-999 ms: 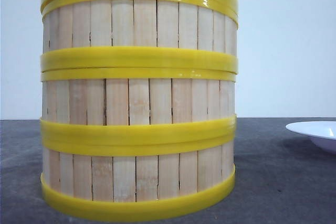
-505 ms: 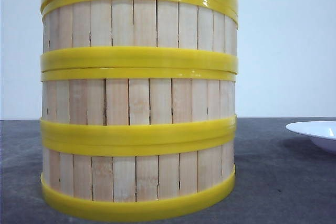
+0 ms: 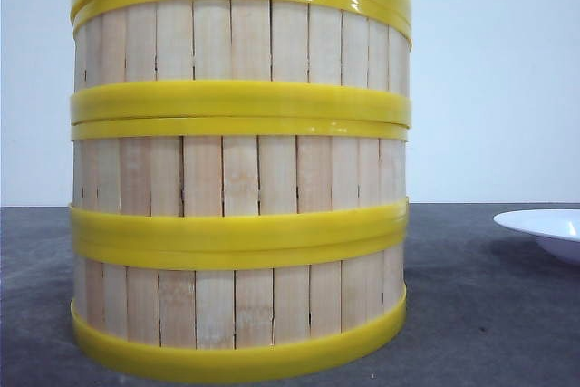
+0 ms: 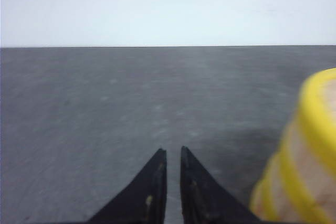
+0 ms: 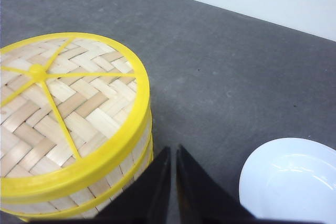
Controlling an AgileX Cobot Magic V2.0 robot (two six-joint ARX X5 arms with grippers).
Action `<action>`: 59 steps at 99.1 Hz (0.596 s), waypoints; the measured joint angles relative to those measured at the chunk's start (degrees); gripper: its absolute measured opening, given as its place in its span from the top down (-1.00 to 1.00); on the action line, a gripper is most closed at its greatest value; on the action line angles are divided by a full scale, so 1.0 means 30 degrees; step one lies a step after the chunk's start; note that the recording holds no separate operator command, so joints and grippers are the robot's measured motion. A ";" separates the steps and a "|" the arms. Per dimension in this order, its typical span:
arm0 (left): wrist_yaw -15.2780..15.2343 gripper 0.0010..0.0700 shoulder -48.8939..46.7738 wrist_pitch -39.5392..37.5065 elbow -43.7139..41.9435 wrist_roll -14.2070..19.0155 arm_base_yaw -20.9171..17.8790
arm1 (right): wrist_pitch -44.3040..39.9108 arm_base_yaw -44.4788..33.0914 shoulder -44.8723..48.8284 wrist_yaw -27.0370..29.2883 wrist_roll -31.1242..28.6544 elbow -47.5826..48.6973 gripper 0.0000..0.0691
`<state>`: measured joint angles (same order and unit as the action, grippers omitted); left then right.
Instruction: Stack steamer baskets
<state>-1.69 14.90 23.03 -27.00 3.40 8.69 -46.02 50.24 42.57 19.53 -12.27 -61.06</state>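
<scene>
- The steamer baskets (image 3: pixel 239 178) stand as one upright stack of three on the dark grey tabletop (image 3: pixel 489 314), filling the left and middle of the front view.
- Each basket has a wall of pale vertical wooden slats between thick, glossy yellow rims; where two baskets meet, the rims lie flush and read as a double yellow band.
- A woven lid (image 5: pixel 63 103) tops the stack: pale strips in a herringbone weave, a yellow rim, and thin yellow spokes running from a small yellow hub.
- In the front view only the lid's yellow edge shows above the top basket, and its upper part is cut off by the frame.
- The right wrist view shows the lid and just the upper part of the stack; the lower baskets are cut off there.
- The left wrist view catches the stack as a blurred yellow-and-tan curve at the frame edge, too soft to count tiers.
- A white plate (image 3: pixel 544 228) sits on the tabletop to the right of the stack, apart from it and cut off by the frame edge.
- The left end effector (image 4: pixel 173 153) has its black fingers nearly together, a thin slit between them, holding nothing, above bare tabletop beside the stack.
- The right end effector (image 5: pixel 173 150) is likewise almost closed and empty, its tips just beside the stack's wall, between the stack and the plate.
</scene>
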 joint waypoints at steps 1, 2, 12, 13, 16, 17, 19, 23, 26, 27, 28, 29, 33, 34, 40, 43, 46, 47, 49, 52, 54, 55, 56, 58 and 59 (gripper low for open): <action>-0.0007 0.97 -0.0109 -0.0153 0.0226 -0.0007 -0.0109 | 0.0000 0.0000 0.0000 0.0000 0.0000 0.0000 0.96; -0.0015 0.97 -0.0226 -0.0313 0.0481 -0.0007 -0.0226 | 0.0000 0.0000 0.0000 0.0000 0.0000 0.0000 0.96; -0.0029 0.97 -0.1362 -0.1647 0.2703 0.0000 -0.1064 | 0.0000 0.0000 0.0000 0.0000 0.0000 0.0000 0.96; -0.0029 0.97 -0.1494 -0.1749 0.2914 -0.0007 -0.1129 | 0.0000 0.0007 0.0000 0.0000 0.0000 0.0000 0.96; -0.0029 0.97 -0.1843 -0.1923 0.3468 -0.0007 -0.1290 | 0.0000 0.0000 0.0000 0.0000 0.0000 0.0000 0.96; -0.0036 0.97 -0.1960 -0.1974 0.3643 -0.0007 -0.1333 | 0.0000 0.0000 0.0000 0.0000 0.0000 0.0000 0.96; -0.0044 0.97 -0.2193 -0.2069 0.3993 -0.0007 -0.1421 | 0.0000 0.0000 0.0000 0.0000 0.0000 0.0000 0.96; -0.0095 0.97 -0.2645 -0.2222 0.4634 -0.0007 -0.1566 | 0.0000 0.0000 0.0000 0.0000 0.0000 0.0000 0.96; -0.0211 0.97 -0.2994 -0.2295 0.5064 -0.0022 -0.1661 | 0.0000 0.0000 0.0000 0.0000 0.0000 0.0000 0.96; -0.0299 0.97 -0.3169 -0.2302 0.5268 -0.0036 -0.1705 | 0.0000 0.0000 0.0000 0.0000 0.0000 0.0000 0.96; -0.0342 0.97 -0.3286 -0.2310 0.5391 -0.0051 -0.1727 | 0.0000 0.0000 0.0000 0.0000 0.0000 0.0000 0.96; -0.0379 0.97 -0.3395 -0.2302 0.5523 -0.0073 -0.1741 | 0.0000 0.0000 0.0000 0.0000 0.0000 0.0000 0.96; -0.0488 0.97 -0.3803 -0.2310 0.5960 -0.0109 -0.1821 | 0.0000 0.0000 0.0000 0.0000 0.0000 0.0000 0.96; -0.0503 0.97 -0.3898 -0.2310 0.6062 -0.0131 -0.1836 | 0.0000 0.0000 0.0000 0.0000 0.0000 0.0000 0.96; -0.0546 0.97 -0.4422 -0.2302 0.6535 -0.0146 -0.1923 | 0.0000 0.0000 0.0000 0.0000 0.0000 0.0000 0.96; -0.0546 0.97 -0.4663 -0.2251 0.6710 -0.0168 -0.1953 | 0.0000 0.0000 0.0000 0.0000 0.0000 0.0000 0.96; -0.0554 0.97 -0.4852 -0.2237 0.6870 -0.0233 -0.1974 | 0.0000 0.0000 0.0000 0.0000 0.0000 0.0000 0.96; -0.0546 0.97 -0.4881 -0.2229 0.6921 -0.0248 -0.1982 | 0.0000 0.0000 0.0000 0.0000 0.0000 0.0000 0.96; -0.0546 0.97 -0.4896 -0.2237 0.6994 -0.0277 -0.1982 | 0.0000 0.0000 0.0000 0.0000 0.0000 0.0000 0.96; -0.0554 0.97 -0.4889 -0.2244 0.7082 -0.0291 -0.2004 | 0.0000 0.0000 0.0000 0.0000 0.0000 0.0000 0.96; -0.0561 0.97 -0.4889 -0.2237 0.7155 -0.0313 -0.2033 | 0.0000 0.0000 0.0000 0.0000 0.0000 0.0000 0.96; -0.0561 0.97 -0.4889 -0.2237 0.7198 -0.0328 -0.2040 | 0.0000 0.0000 0.0000 0.0000 0.0000 0.0000 0.96; -0.0554 0.97 -0.4896 -0.2237 0.7242 -0.0350 -0.2062 | 0.0000 0.0000 0.0000 0.0000 0.0000 0.0000 0.96; -0.0546 0.97 -0.4896 -0.2244 0.7329 -0.0364 -0.2084 | 0.0007 0.0007 0.0000 0.0000 0.0000 0.0000 0.96; -0.0554 0.97 -0.4896 -0.2251 0.7373 -0.0379 -0.2091 | 0.0000 0.0000 0.0000 0.0000 0.0000 0.0000 0.96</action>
<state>-3.36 0.21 16.27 -4.89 2.26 2.42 -46.02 50.24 42.57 19.53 -12.27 -61.06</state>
